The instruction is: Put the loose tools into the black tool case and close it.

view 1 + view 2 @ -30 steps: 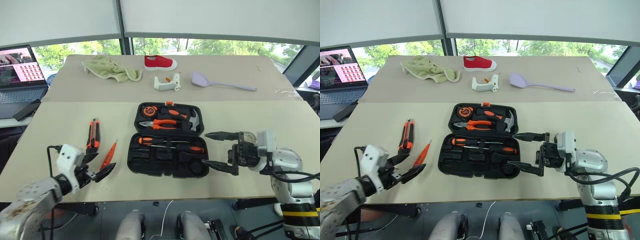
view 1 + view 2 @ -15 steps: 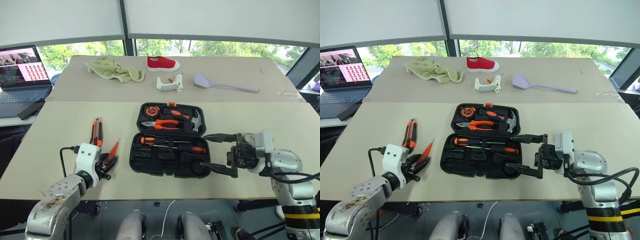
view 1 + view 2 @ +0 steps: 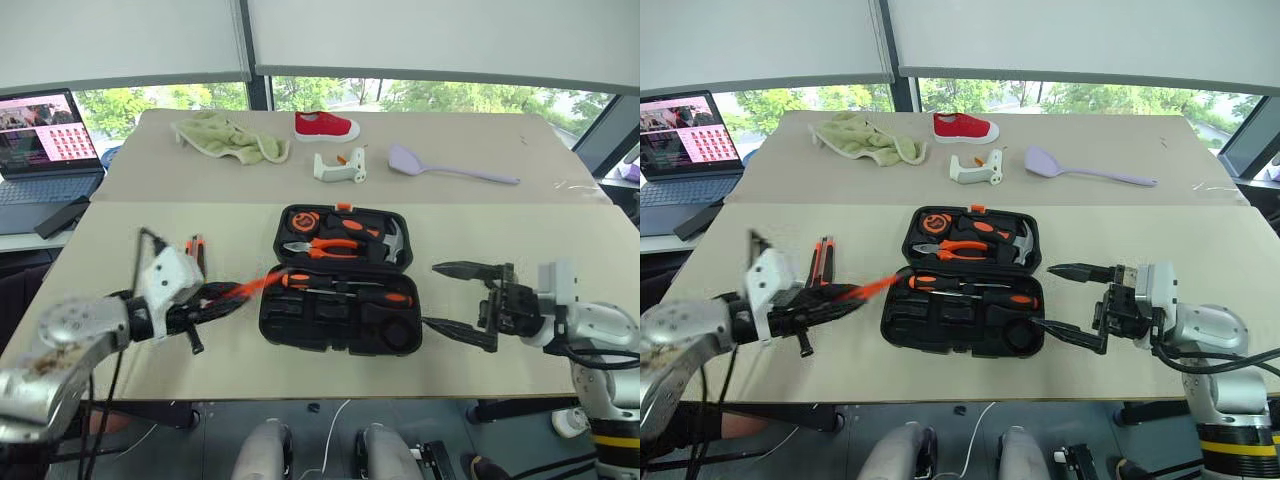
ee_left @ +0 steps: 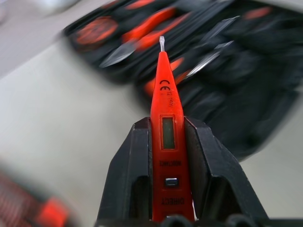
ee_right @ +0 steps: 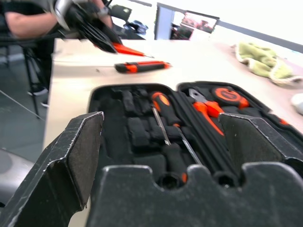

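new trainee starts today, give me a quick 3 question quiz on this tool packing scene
1. True or false: the left gripper is clamped on the orange tester screwdriver.
2. Which loose tool lies on the table beside the robot's left arm? A) hammer B) utility knife C) pliers
3. Fill in: the black tool case is lying ____, and the right gripper beside it is ____.

Key
1. True. Its fingers press on both sides of the tester, whose tip points toward the case.
2. B. The hammer and pliers sit in the case's lid.
3. Open; open, holding nothing.
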